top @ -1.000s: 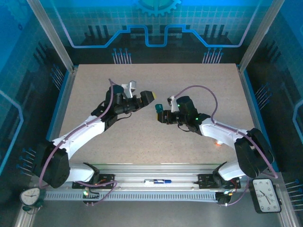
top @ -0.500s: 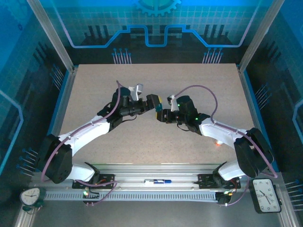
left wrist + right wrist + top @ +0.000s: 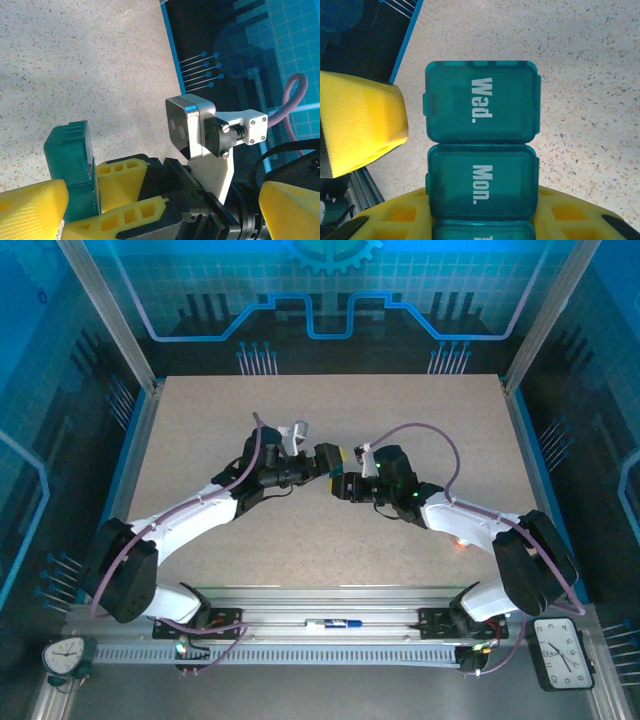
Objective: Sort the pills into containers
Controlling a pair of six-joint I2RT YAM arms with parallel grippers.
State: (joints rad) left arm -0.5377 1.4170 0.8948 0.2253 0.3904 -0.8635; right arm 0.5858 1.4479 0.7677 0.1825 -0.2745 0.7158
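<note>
Right end effector [image 3: 342, 485] gripping pill box [image 3: 482, 150], left end effector [image 3: 326, 460] spread alongside

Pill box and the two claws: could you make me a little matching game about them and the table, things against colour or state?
1 pill box
2 left gripper
3 right gripper
4 table

a speckled beige
b jaws wide open
c teal, lids marked Wed. and Mon.
d shut on the pill box

Pairs: 1-c, 2-b, 3-d, 4-a
</note>
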